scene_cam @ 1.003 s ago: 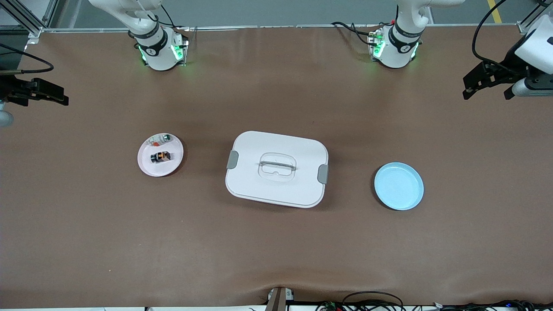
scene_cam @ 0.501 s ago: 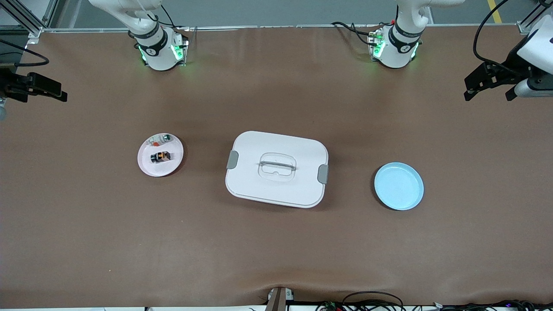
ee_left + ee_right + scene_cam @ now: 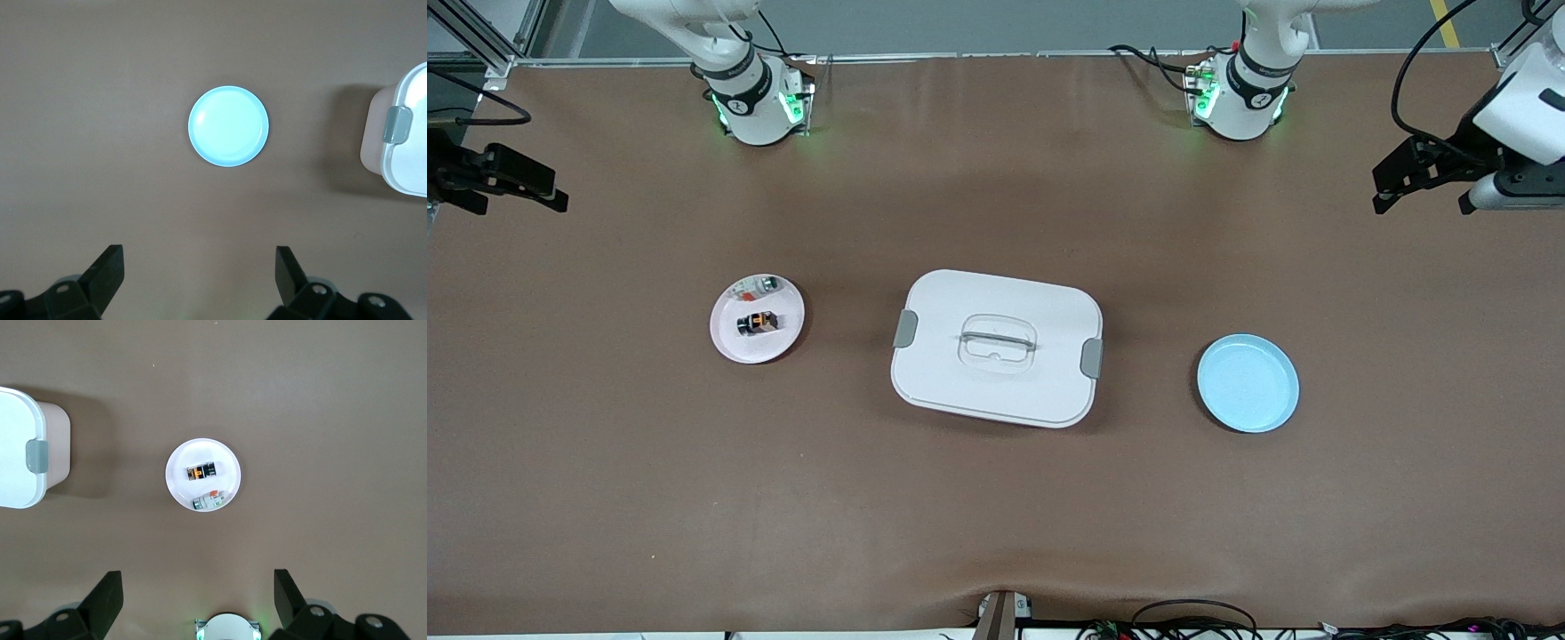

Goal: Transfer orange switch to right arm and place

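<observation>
Brown table (image 3: pixel 996 516) — layout seemingly unchanged.

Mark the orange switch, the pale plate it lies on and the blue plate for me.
orange switch (image 3: pixel 757 323), front view, its black body.
pale plate (image 3: pixel 732 342), front view, bare part near its rim.
blue plate (image 3: pixel 229 126), left wrist view, its bare middle.

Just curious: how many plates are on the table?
2: a white plate toward the right arm's end holding two small parts, and a blue plate toward the left arm's end.
</observation>
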Robot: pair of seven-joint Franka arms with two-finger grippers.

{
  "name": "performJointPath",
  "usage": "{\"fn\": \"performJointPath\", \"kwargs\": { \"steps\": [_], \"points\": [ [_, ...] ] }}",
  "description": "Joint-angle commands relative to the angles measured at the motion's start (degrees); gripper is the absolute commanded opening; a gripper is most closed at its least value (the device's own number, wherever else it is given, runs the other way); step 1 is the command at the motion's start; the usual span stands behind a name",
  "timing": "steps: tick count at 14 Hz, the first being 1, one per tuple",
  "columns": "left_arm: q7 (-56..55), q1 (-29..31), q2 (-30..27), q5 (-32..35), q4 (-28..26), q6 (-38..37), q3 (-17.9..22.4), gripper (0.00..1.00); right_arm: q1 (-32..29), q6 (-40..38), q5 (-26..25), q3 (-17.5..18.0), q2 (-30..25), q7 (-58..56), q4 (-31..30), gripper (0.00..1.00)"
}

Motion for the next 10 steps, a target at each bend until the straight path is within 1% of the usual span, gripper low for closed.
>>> {"fn": "performJointPath", "kwargs": {
  "steps": [1,4,7,10],
  "points": [
    [-0.3,0.5,0.0,0.2,0.9,-0.6,-1.4,1.0,-0.2,2.2,0.5,0.1,-2.5,0.3,-3.0,1.0],
    [-0.8,0.1,-0.3,0.1,0.3,-0.2,-1.5,1.0,0.3,3.7,-0.3,0.0,-2.5,-0.2,-2.9,1.0],
    [-0.9,0.0,-0.7,0.0,-0.9,0.7,-1.4,1.0,0.3,4.1,0.6,0.1,-2.5,-0.1,-2.9,1.0],
    [-0.8,-0.8,-0.7,0.1,-0.5,0.4,-0.1,1.0,1.5,5.3,0.3,0.0,-2.5,-0.2,-2.9,1.0]
  ]
}}
